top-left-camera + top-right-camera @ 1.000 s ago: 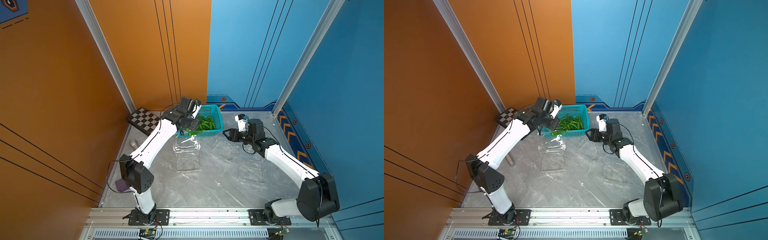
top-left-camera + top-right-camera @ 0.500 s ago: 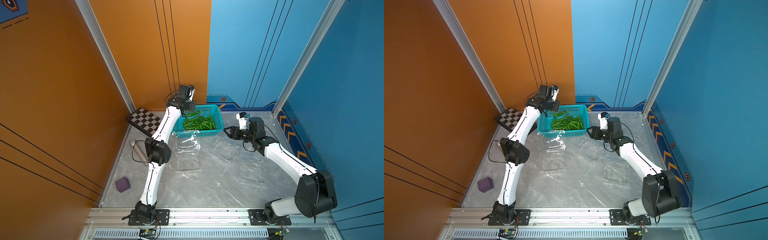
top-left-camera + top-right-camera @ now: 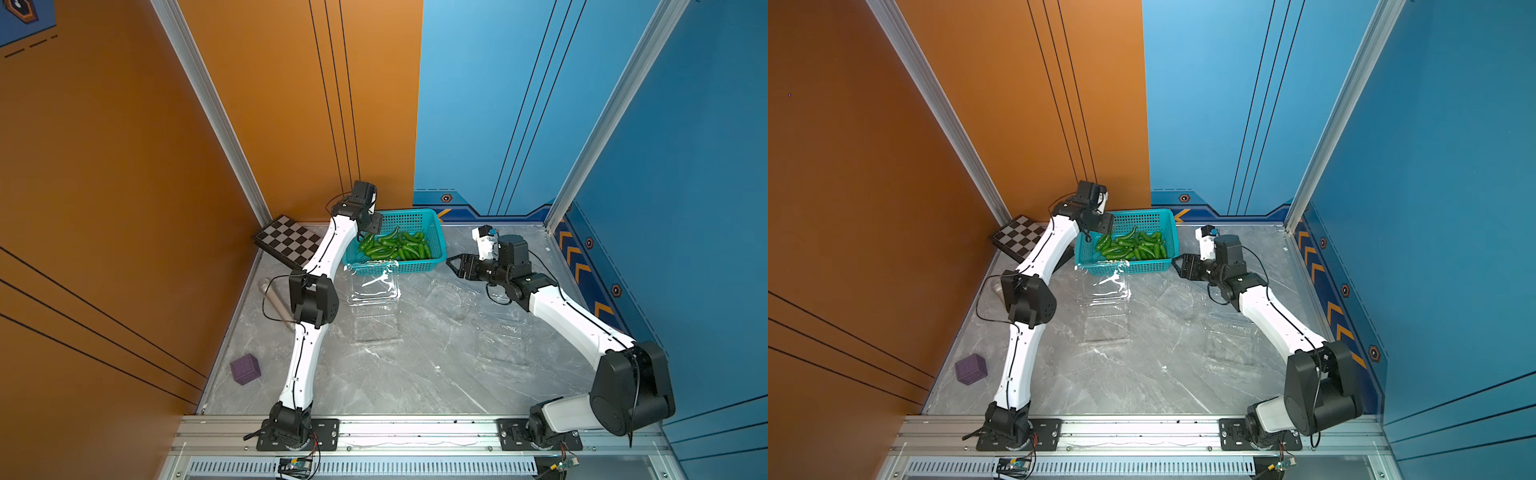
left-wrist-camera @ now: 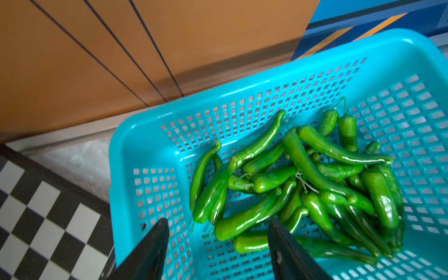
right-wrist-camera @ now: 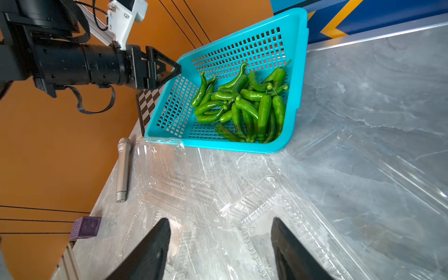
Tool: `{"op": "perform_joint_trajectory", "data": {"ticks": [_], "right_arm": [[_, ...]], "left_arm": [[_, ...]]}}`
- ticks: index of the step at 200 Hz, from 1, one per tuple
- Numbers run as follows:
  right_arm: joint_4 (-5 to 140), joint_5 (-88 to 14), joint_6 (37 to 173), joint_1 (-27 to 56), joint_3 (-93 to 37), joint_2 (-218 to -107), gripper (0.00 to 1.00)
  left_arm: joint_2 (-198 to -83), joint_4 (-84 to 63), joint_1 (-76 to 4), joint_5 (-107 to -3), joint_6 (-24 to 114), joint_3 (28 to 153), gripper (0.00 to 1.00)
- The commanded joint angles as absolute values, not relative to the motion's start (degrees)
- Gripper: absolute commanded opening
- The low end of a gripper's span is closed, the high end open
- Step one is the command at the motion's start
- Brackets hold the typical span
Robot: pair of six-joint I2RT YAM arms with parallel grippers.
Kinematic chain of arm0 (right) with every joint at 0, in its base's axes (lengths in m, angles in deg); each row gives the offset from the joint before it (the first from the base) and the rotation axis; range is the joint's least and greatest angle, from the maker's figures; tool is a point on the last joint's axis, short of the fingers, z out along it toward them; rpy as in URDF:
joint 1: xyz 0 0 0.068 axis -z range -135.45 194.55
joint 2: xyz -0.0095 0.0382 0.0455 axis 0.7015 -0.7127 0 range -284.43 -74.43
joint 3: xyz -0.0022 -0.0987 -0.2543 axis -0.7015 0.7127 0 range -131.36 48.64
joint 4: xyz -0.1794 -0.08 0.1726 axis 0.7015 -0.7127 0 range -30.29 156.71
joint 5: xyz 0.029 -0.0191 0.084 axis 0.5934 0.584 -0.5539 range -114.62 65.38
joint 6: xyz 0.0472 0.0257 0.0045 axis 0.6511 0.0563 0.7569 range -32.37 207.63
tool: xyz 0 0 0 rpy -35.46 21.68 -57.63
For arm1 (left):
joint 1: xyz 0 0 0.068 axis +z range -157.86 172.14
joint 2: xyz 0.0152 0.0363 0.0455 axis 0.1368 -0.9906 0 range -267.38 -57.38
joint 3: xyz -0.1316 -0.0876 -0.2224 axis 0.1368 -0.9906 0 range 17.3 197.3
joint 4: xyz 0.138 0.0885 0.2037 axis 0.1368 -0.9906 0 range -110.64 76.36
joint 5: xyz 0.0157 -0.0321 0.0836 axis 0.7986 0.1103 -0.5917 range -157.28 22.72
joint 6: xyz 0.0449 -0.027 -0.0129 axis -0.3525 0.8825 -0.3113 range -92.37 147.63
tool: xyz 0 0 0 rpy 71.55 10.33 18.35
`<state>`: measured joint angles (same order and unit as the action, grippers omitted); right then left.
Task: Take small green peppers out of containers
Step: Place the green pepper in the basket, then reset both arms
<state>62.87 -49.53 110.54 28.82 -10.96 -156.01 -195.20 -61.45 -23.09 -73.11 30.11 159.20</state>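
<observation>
While left gripper (image 4: 215,224) hangs over basket (image 4: 242,94) corner, I see its jaws spread, empty. Peppers (image 4: 291,179) heaped on basket floor, glossy, stems tangled. Right gripper (image 5: 220,220) likewise spread, empty, above clear containers (image 5: 254,201) lying open on table (image 5: 363,84). I count three containers in both top views; one touches basket front wall. Mic (image 5: 123,167) and purple cube (image 5: 85,228) sit at table's left edge; checkerboard (image 3: 289,241) near basket's left corner.
</observation>
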Motion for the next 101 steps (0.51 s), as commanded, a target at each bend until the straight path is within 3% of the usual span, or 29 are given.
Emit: {"op": "perform_joint_trajectory", "data": {"ticks": [1,8,23,65,72,78,101], "right_arm": [[60.0,-38.9,107.0,29.3,-9.3,-152.0,0.75],[60.3,-34.9,106.3,29.4,-8.1,-150.7,0.78],[60.4,-27.6,103.9,29.6,-5.8,-148.3,1.0],[66.7,-15.4,100.0,30.1,2.3,-142.5,1.0],[69.9,-13.6,99.4,30.1,4.9,-141.1,1.0],[72.4,-12.6,98.7,30.1,6.8,-140.0,1.0],[77.8,-7.3,96.3,30.1,12.0,-137.6,1.0]], "left_arm": [[-184.6,-60.8,-21.8,-75.0,34.3,152.2,0.67],[-180.9,-58.7,-21.8,-75.7,34.2,147.3,0.68],[-172.7,-51.0,-21.4,-75.4,34.4,133.8,0.72],[-149.0,-25.8,-19.6,-80.0,35.3,98.1,0.78],[-145.0,-17.7,-19.5,-81.1,35.1,90.9,0.84],[-141.6,-12.5,-19.4,-82.3,35.2,85.1,0.99],[-133.5,-3.8,-19.3,-88.9,33.5,70.6,0.99]]}}
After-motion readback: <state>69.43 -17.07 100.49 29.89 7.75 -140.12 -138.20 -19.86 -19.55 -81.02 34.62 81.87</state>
